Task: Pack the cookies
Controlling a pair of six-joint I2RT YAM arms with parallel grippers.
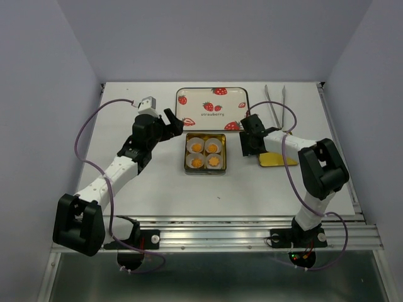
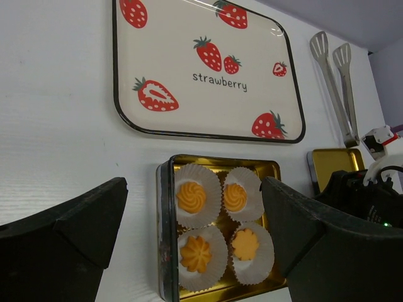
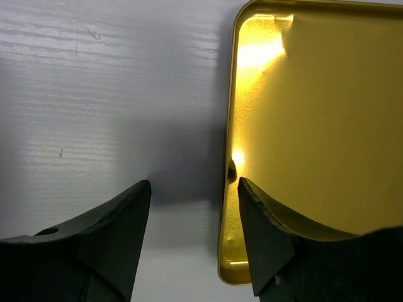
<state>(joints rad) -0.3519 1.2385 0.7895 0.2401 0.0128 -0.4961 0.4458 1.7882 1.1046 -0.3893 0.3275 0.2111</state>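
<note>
Four orange-yellow cookies (image 1: pixel 205 154) sit in white paper cups inside a gold tin (image 1: pixel 187 155) at the table's middle. In the left wrist view two are swirls (image 2: pixel 191 195) (image 2: pixel 235 197), and two are flower shaped (image 2: pixel 196 251) (image 2: pixel 245 244). My left gripper (image 1: pixel 175 124) is open and empty, up and left of the tin; in its own view (image 2: pixel 194 185) the tin lies between its fingers. My right gripper (image 1: pixel 248 150) is open at the left edge of the gold lid (image 1: pixel 278 160). In its own view (image 3: pixel 194 184) it straddles the lid's rim (image 3: pixel 228 126).
A strawberry-printed tray (image 1: pixel 213 119) lies behind the tin and shows in the left wrist view (image 2: pixel 182 38). Metal tongs (image 1: pixel 276 104) lie at the back right, beyond the lid. The table's front edge has a metal rail.
</note>
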